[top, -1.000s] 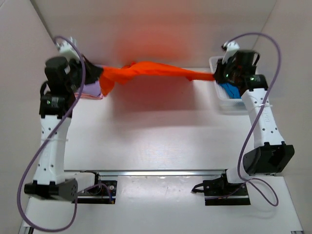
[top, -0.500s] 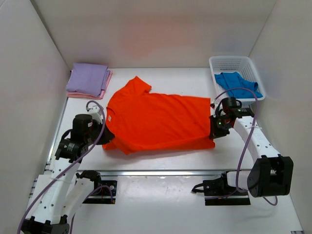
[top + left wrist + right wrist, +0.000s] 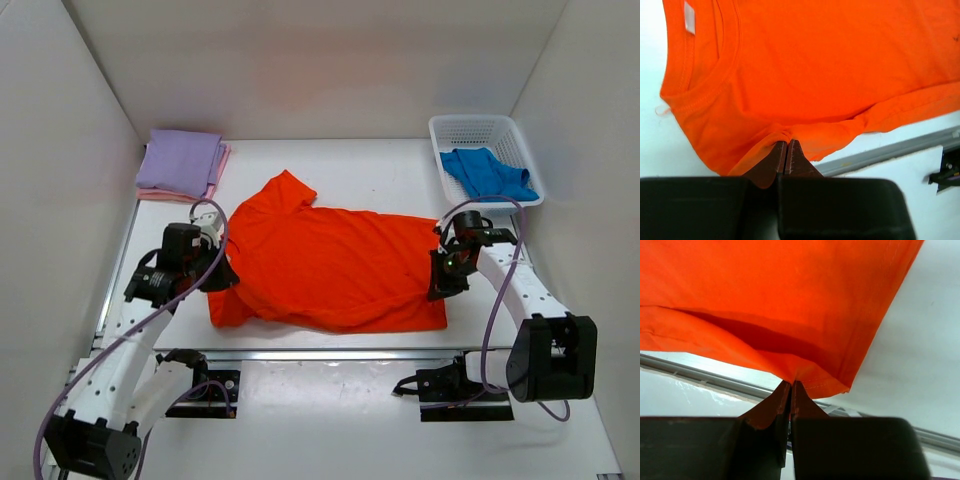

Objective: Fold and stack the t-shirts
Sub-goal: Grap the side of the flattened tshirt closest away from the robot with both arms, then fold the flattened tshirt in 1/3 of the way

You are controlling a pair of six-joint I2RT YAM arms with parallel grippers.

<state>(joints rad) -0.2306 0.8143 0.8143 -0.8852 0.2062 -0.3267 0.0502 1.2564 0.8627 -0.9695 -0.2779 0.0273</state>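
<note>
Orange t-shirt (image 3: pixel 335 265) (bright, plain, short-sleeved cloth): spread nearly flat on white counter (image 3: pixel 370 165), left of the white plastic mesh basket (image 3: pixel 470 125) and nearer the arm bases than it. Hem end faces the basket side, collar end faces away from it. Near edge is rumpled.

Left tool (image 3: pixel 218 274): at the shirt's end farthest from the basket. Left wrist view shows fingertips (image 3: pixel 775 160) pressed fully together, with a fold of orange cloth pinched just below the collar.

Right tool (image 3: pixel 441 285): at the hem, below the basket. Fingertips (image 3: pixel 772 407) closed tight on the hem edge by its near corner.

Blue t-shirt (image 3: pixel 487 172): crumpled inside the basket.

Lavender t-shirt (image 3: pixel 180 160): folded, lying on the folded pink t-shirt (image 3: pixel 216 180), across the counter from the basket.
</note>
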